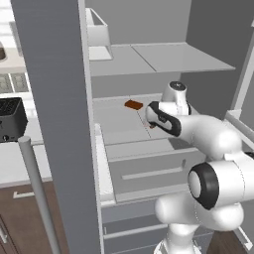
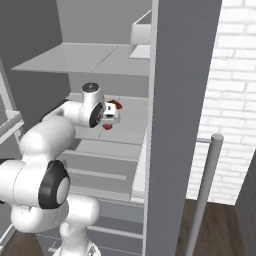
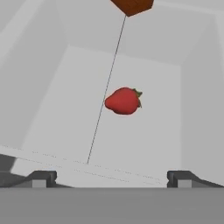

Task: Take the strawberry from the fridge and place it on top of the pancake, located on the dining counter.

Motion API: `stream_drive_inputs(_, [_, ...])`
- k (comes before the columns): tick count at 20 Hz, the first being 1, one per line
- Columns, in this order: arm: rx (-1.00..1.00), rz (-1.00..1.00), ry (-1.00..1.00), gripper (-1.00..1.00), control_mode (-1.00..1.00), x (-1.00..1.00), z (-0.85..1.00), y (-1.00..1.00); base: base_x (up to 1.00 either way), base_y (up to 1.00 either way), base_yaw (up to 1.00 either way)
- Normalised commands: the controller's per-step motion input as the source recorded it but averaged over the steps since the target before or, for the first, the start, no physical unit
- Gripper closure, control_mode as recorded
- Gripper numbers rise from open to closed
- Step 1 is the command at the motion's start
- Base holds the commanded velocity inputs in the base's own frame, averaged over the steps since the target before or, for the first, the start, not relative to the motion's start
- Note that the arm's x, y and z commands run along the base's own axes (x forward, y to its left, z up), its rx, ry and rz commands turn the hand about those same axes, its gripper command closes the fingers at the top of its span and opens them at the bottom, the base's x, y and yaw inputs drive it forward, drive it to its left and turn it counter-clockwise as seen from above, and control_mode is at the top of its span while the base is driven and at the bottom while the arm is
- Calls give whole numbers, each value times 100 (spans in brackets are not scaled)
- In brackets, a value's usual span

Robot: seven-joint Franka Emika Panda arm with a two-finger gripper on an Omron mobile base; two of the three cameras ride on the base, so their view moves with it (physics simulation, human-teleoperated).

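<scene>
Strawberry (image 3: 124, 101): lies alone mid-shelf (image 3: 144, 144) in the open fridge (image 1: 54, 124), clear of the brown piece (image 3: 132, 6) behind.
Fingers (image 3: 111, 178): spread wide above it, empty, likely lining up to straddle it.

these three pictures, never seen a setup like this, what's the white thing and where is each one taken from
The white thing is a robot arm on a driving base, reaching into an open grey fridge. This is a computer-rendered kitchen. Two pictures come from cameras on the base, behind the arm to its left and its right. The third comes from a camera on the hand itself, looking along its two fingers, which stand wide apart and hold nothing. On the pale shelf lies a red strawberry, between the fingers but not touched. Farther back on the shelf lies a flat brown piece.
</scene>
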Motion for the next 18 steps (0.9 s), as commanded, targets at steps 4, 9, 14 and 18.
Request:
stream_drive_inputs(4, [0, 0, 7, -100, -100, 46, -23, 0, 0, 0, 0])
stream_drive_inputs(9, [0, 0, 2, -100, -100, 32, -16, 0, 0, 0, 0])
stream_drive_inputs(14, [0, 0, 1, -100, -100, 29, -18, 0, 0, 0, 0])
stream_drive_inputs(18, [0, 0, 1, -100, -100, 26, -22, 0, 0, 0, 0])
